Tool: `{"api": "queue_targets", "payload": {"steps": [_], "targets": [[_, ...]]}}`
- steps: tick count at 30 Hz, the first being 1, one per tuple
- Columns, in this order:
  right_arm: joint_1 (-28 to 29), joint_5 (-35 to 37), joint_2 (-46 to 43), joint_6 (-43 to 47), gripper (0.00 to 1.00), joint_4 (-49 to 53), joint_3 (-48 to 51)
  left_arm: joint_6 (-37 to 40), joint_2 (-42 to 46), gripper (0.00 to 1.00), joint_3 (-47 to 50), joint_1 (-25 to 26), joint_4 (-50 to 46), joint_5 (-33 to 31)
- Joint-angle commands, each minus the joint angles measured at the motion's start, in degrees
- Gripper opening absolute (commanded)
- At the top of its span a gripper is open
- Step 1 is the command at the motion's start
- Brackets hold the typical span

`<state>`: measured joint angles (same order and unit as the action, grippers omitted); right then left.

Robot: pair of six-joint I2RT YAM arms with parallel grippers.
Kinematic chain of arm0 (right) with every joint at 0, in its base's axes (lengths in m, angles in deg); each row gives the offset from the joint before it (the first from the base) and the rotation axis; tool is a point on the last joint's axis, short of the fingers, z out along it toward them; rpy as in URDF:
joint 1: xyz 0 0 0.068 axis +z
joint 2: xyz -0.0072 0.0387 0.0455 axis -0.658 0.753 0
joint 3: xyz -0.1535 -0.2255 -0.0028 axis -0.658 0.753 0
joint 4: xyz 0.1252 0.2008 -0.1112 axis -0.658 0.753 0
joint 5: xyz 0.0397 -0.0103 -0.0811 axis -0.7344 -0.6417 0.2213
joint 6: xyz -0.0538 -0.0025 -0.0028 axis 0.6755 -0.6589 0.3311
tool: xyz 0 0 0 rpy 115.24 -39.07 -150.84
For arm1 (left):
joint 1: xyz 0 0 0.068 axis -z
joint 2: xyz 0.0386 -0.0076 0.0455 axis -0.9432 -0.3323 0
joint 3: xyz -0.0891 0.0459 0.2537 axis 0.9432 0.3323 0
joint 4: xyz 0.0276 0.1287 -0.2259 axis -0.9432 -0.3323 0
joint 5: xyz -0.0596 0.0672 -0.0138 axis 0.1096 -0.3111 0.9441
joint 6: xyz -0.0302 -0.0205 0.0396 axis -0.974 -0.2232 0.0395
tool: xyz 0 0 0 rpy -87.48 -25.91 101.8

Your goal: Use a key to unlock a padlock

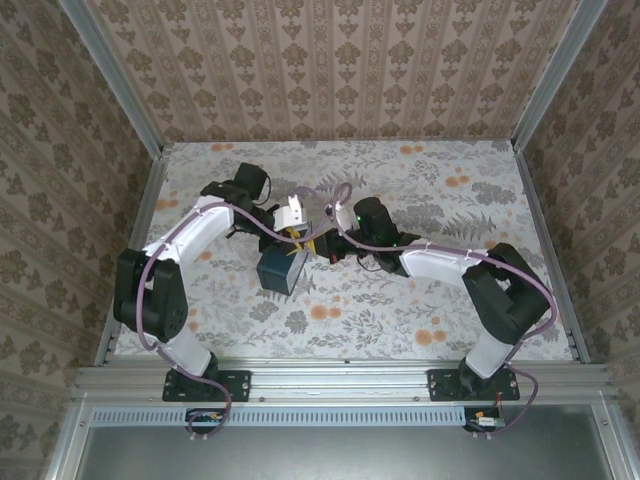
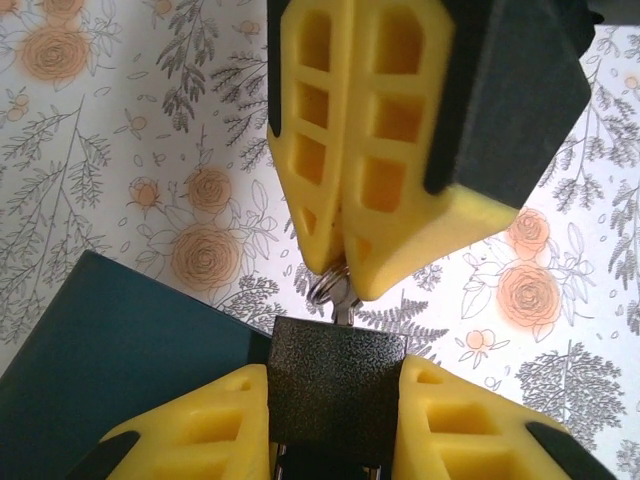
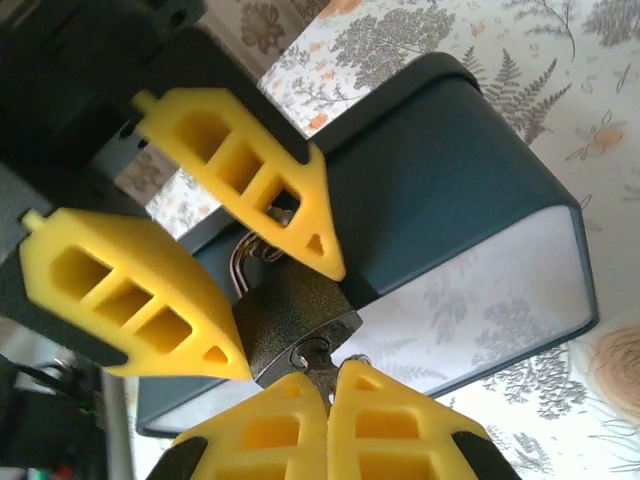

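Observation:
The black padlock (image 3: 295,315) hangs beside a dark blue box (image 3: 450,190). My left gripper (image 2: 335,372) is shut on the padlock (image 2: 335,395), with one yellow finger on each side of its body. A small silver key (image 3: 318,362) sits in the keyhole on the lock's underside. My right gripper (image 3: 333,378) is shut on that key. In the left wrist view the key (image 2: 343,305) and its ring poke out from the right gripper (image 2: 342,280) just above the lock. The shackle (image 3: 245,255) is partly hidden behind a left finger. From above, both grippers (image 1: 293,228) (image 1: 322,243) meet over the box (image 1: 280,272).
The flowered tabletop (image 1: 430,190) spreads around the box, ringed by patterned walls (image 1: 330,70) and a metal rail (image 1: 340,380) at the near edge. Both arms reach in towards the middle, the left arm (image 1: 190,240) bent from the left and the right arm (image 1: 440,262) from the right.

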<state>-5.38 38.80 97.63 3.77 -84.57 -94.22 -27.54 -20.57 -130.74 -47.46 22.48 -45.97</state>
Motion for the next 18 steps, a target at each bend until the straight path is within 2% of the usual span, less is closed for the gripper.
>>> {"api": "queue_targets", "payload": {"steps": [1,5,11,15,17,18], "targets": [[0.1,-4.8,0.6,-15.0,0.0,-11.5,-0.9,-1.6,0.9,0.3,2.6,0.5,2.4,-0.9],[-0.6,-4.0,0.7,-15.3,0.0,-8.0,-1.8,-2.5,2.8,0.41,3.2,-0.4,3.6,-0.8],[-2.4,-6.6,0.3,-17.4,0.0,-7.3,-2.4,-2.7,5.2,0.47,3.2,-1.5,3.1,1.3],[-2.6,-6.9,0.0,-13.5,0.0,-2.2,-3.4,-3.9,7.1,0.53,4.1,-2.7,4.7,1.4],[-2.9,-6.9,0.2,-11.1,0.0,1.5,-4.3,-5.2,8.8,0.71,5.1,-3.6,6.9,2.2],[-3.0,-7.0,0.3,-10.5,0.01,2.2,-4.5,-5.7,9.6,0.73,5.3,-4.1,7.8,2.9]]}}
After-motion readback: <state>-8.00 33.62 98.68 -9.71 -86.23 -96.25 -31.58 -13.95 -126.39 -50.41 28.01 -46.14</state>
